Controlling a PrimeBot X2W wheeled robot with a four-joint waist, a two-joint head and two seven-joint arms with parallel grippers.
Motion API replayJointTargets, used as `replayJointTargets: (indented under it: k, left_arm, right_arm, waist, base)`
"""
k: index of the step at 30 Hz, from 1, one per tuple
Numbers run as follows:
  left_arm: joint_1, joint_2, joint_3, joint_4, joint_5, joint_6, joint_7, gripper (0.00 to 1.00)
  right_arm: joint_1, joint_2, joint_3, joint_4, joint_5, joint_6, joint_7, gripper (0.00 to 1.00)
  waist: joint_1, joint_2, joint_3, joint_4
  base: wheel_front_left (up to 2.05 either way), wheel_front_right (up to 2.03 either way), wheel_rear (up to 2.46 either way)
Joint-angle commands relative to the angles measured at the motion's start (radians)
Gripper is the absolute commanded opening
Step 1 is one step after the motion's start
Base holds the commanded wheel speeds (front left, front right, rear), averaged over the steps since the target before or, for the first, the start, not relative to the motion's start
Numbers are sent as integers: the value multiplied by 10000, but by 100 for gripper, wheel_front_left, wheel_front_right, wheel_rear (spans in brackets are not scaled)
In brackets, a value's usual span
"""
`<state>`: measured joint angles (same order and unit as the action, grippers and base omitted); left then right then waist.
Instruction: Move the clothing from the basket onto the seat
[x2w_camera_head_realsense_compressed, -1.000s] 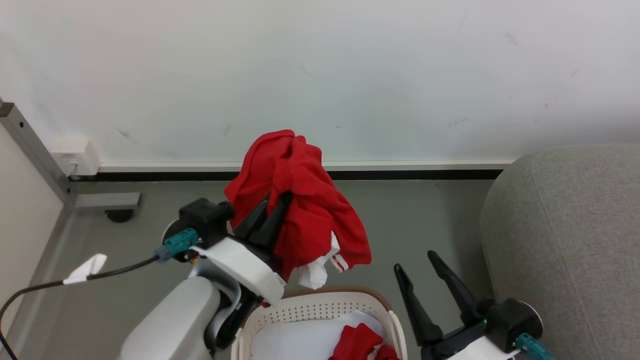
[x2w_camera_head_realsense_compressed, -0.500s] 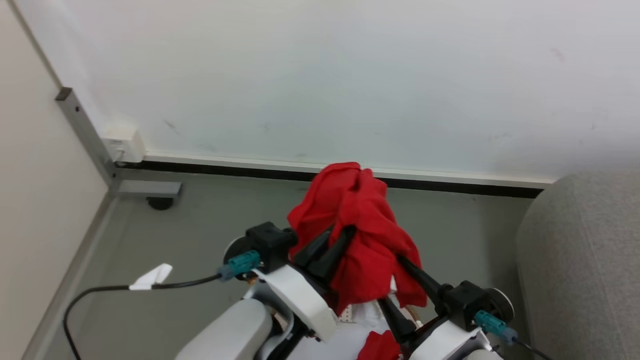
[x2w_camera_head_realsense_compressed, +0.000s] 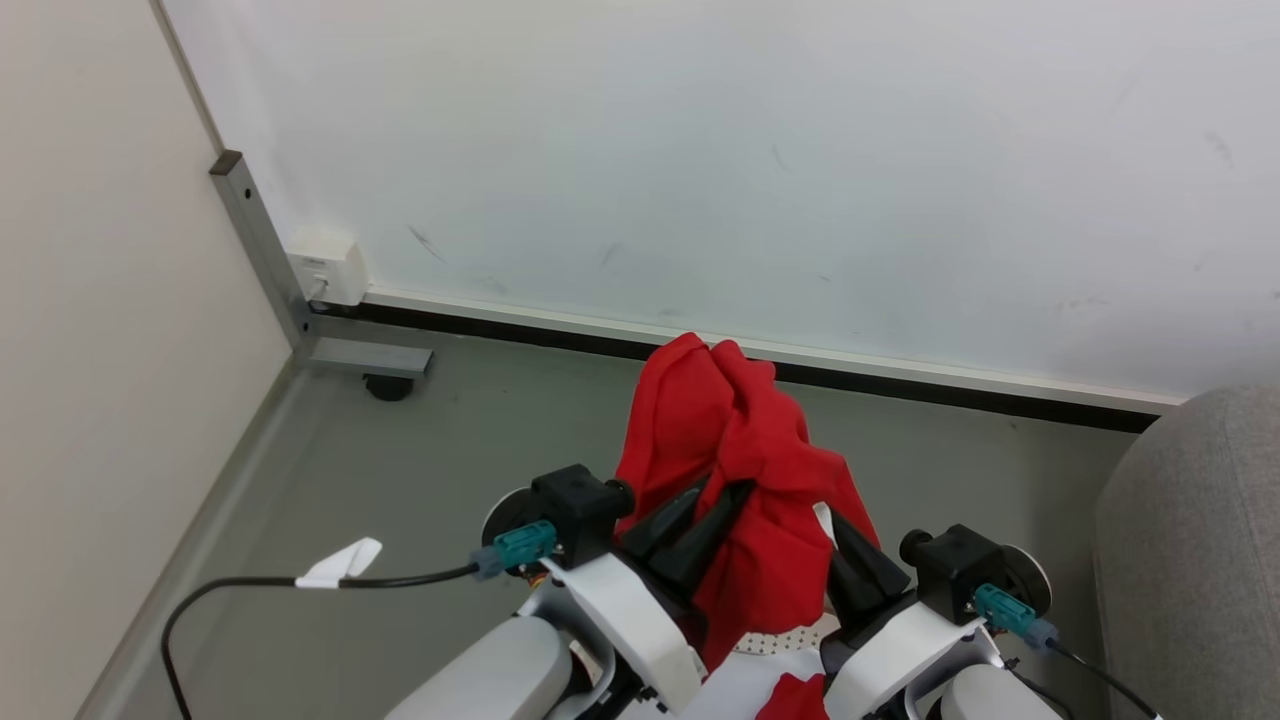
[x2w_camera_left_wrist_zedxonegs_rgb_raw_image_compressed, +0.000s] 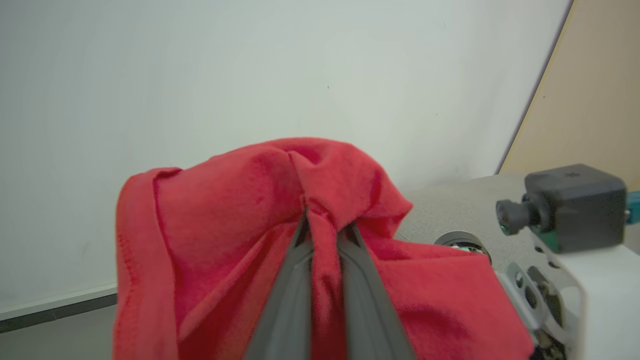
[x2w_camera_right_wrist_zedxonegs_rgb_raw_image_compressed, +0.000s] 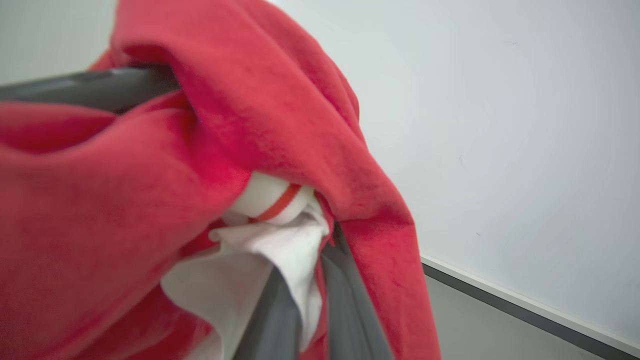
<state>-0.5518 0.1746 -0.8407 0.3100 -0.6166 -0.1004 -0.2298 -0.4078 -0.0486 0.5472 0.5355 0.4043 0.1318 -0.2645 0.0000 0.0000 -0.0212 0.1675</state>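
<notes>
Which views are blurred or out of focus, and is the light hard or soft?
Head view: sharp, soft even light, no glare on the wall. Left wrist view: the left gripper blurs near the lens, the red garment is fairly crisp. Right wrist view: garment and right gripper are both soft, out of focus.

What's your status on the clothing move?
Status: left gripper and right gripper both shut on red garment, held aloft. Target seat at right; bare floor between.

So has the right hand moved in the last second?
Yes. The right hand swung left, away from the seat, and shut on the red garment.
</notes>
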Motion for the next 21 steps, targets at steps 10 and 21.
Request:
replayJointTargets:
  k: [10,21]
  left_arm:
    - [171,207,78,75,-105,98,3,0]
    - [91,357,34,128,-70,227,82,100]
  right_arm:
    - [369,-35,55,-306,82,-21,1,0]
    - [610,-35,-219,-525,233,-21,1,0]
  waist:
    - [0,0,-10,-133]
    - [0,0,25,-477]
  base:
    - [0,0,0]
    - [0,0,0]
